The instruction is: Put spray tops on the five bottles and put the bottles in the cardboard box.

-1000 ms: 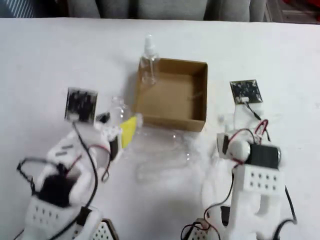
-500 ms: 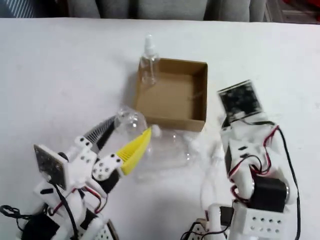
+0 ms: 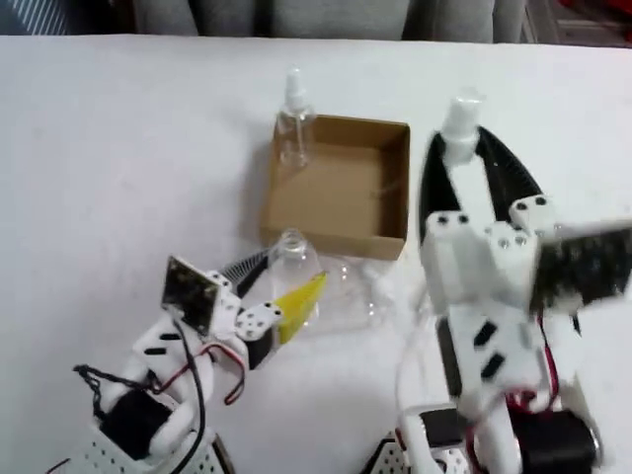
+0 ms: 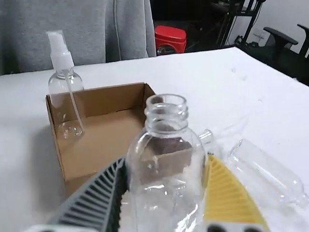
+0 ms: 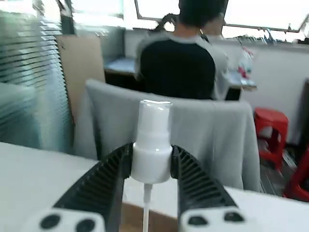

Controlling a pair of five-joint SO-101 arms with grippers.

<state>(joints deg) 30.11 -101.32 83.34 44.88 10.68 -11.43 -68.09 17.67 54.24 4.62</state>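
My left gripper (image 3: 291,275) is shut on a clear bottle (image 3: 293,255) with no top, held upright just in front of the cardboard box (image 3: 341,188). In the left wrist view the bottle (image 4: 165,154) stands between the grey and yellow fingers (image 4: 227,195), its neck bare. My right gripper (image 3: 462,140) is raised beside the box's right wall, shut on a white spray top (image 3: 461,117). The right wrist view shows that spray top (image 5: 152,145) between the black fingers (image 5: 190,179), its dip tube hanging below. One bottle with a spray top (image 3: 294,118) stands at the box's far left corner (image 4: 65,87).
Clear bottles without tops (image 3: 346,291) lie on the white table (image 3: 118,128) between the two arms, in front of the box; one lying bottle (image 4: 265,166) is close to the yellow finger. The rest of the box floor is bare.
The left arm has drawn its bottle right and nearer, in front of the box. The right arm has swung up high, and the spray top now shows in its fingers beside the box.
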